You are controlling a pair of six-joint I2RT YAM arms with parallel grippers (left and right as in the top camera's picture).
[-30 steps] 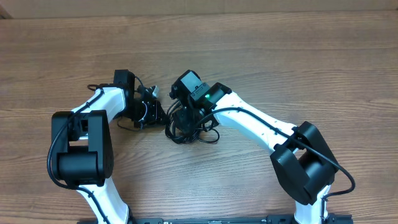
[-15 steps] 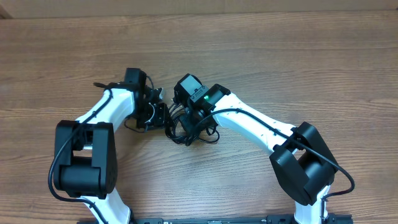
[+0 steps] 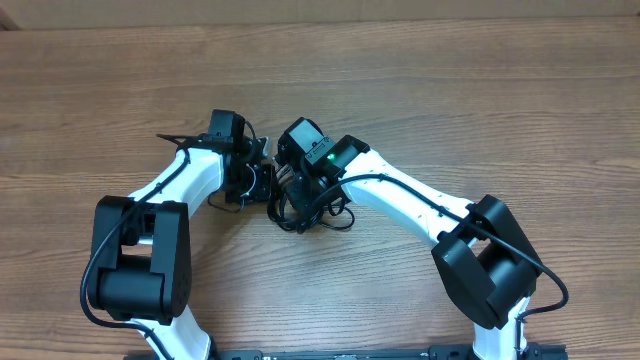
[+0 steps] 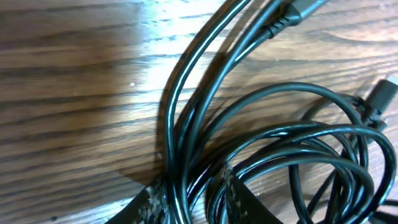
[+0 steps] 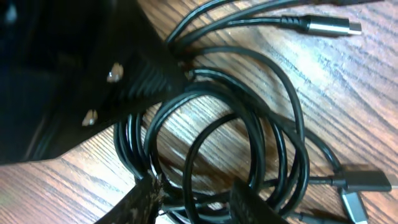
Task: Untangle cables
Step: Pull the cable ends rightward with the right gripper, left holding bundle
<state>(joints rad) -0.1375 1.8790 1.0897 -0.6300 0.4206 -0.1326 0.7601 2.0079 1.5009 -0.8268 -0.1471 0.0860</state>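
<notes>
The cables are a tangle of thin black cords on the wooden table between my two grippers. In the left wrist view several strands run between the fingers of my left gripper, which is partly open. My left gripper sits just left of the tangle. My right gripper is over it. In the right wrist view its fingers straddle a loop of the coil, and whether they clamp it is unclear. A silver-tipped plug lies at the top.
The dark body of my left gripper fills the upper left of the right wrist view, very close to my right gripper. More plugs lie at the tangle's edge. Bare wooden table surrounds the tangle.
My left arm has moved right a little, but its fingers have barely moved. The right arm has barely moved.
</notes>
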